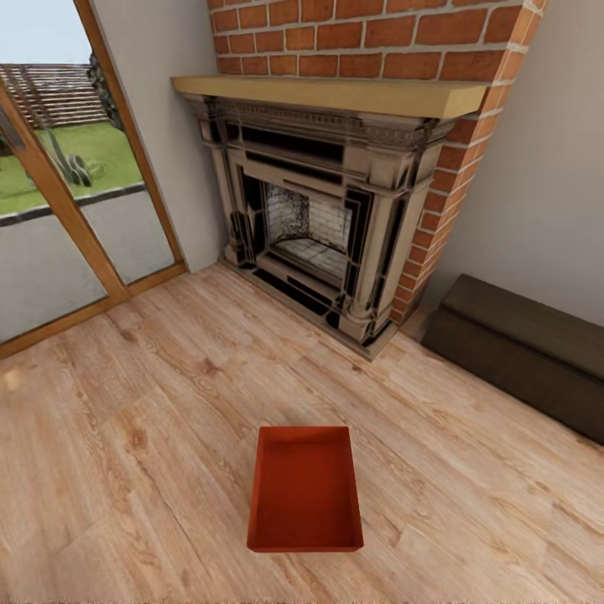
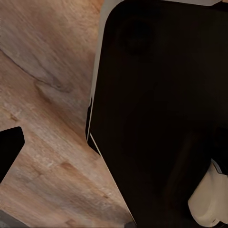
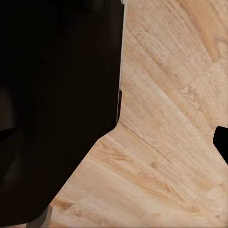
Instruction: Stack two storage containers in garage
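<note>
One orange-red open-top storage container sits empty on the light wood-plank floor of the living room, low in the middle of the head view, in front of the fireplace. In the left wrist view a dark fingertip pokes in at the edge over the planks, beside a black part of the robot's body. The right wrist view likewise shows a dark fingertip at the edge over bare planks. Nothing is seen between the fingers. The garage is out of view.
A red brick fireplace with a wooden mantel stands behind the container. A long low dark cabinet runs along the right wall. A wood-framed glass door is on the left, with a lawn outside.
</note>
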Robot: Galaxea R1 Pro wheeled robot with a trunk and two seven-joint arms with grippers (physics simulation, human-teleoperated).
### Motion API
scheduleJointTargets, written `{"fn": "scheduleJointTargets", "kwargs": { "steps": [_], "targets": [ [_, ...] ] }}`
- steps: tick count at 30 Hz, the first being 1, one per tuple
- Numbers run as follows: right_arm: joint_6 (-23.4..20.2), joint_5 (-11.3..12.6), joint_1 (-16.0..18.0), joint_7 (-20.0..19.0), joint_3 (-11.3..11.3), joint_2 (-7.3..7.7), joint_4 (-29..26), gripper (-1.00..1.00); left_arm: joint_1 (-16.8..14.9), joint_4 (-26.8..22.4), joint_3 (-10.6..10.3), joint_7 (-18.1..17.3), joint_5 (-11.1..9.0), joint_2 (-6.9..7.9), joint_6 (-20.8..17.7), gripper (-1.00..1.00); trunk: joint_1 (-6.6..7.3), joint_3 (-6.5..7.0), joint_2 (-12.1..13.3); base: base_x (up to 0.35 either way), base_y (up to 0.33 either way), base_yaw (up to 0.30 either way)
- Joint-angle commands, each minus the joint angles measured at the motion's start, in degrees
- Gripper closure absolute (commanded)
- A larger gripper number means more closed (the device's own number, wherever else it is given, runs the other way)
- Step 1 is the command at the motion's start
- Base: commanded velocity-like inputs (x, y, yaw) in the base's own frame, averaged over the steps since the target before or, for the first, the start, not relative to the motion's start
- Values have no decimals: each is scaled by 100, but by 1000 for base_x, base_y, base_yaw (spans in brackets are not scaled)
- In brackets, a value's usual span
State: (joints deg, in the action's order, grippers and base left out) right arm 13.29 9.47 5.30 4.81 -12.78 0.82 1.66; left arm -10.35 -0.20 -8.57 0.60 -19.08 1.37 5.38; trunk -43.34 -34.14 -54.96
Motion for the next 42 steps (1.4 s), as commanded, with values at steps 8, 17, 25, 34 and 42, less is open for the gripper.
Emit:
{"fn": "scheduleJointTargets", "kwargs": {
  "steps": [8,17,25,34,42],
  "targets": [
    [34,55,6,2,-49,5,14,-100,-2,3,-48,16,-43,-4,16,-100,0,-78,-3,0,0,0],
    [34,52,6,2,-55,14,16,-100,-2,2,-47,27,-43,-5,16,-100,0,-161,-3,0,0,0],
    [39,55,6,8,-58,6,11,-100,-2,2,-48,28,-43,-5,16,-100,0,-235,-3,0,0,0],
    [34,55,6,4,-58,7,10,-100,-2,2,-42,33,-34,-5,16,-100,0,-318,-3,0,0,0],
    [34,55,6,2,-58,10,11,-100,-2,2,-33,37,-42,-1,16,-100,0,-392,-3,0,0,0]
  ]
}}
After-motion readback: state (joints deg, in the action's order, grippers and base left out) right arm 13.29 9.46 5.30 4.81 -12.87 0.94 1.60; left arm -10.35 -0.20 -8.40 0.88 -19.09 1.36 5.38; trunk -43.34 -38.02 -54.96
